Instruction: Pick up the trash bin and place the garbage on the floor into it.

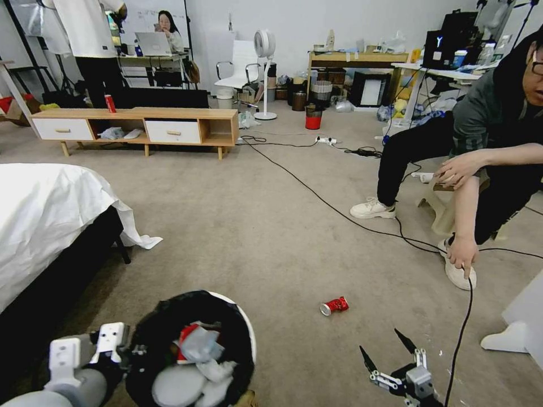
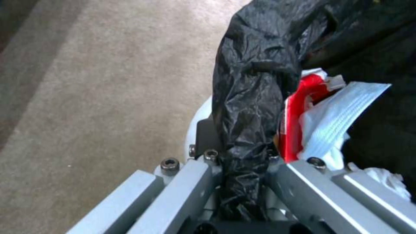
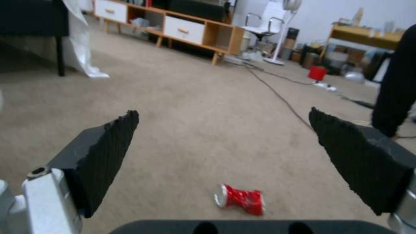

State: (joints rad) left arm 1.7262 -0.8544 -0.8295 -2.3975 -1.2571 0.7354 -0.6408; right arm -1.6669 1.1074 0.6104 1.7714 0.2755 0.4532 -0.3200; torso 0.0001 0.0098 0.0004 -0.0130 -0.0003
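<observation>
The trash bin (image 1: pixel 164 311), white with a black bag over its rim, hangs low at my left. My left gripper (image 1: pixel 131 350) is shut on its left rim. The left wrist view shows the bag-covered rim of the trash bin (image 2: pixel 253 84) pinched in the left gripper (image 2: pixel 242 159). A red packet (image 2: pixel 299 110) and white tissue (image 2: pixel 346 107) lie inside the bin. One piece of garbage, a crushed red can (image 1: pixel 334 306), lies on the floor (image 1: pixel 271 226). My right gripper (image 1: pixel 390 349) hovers open well above and away from it. From the right wrist, the can (image 3: pixel 240 199) sits ahead of the open right gripper (image 3: pixel 223 130).
A bed with a white sheet (image 1: pixel 45 215) stands close on the left. A black cable (image 1: pixel 334 209) crosses the carpet beyond the can. A low wooden cabinet (image 1: pixel 136 127) and a small red bin (image 1: pixel 313 120) stand far back. A white object (image 1: pixel 523 322) sits at the right edge.
</observation>
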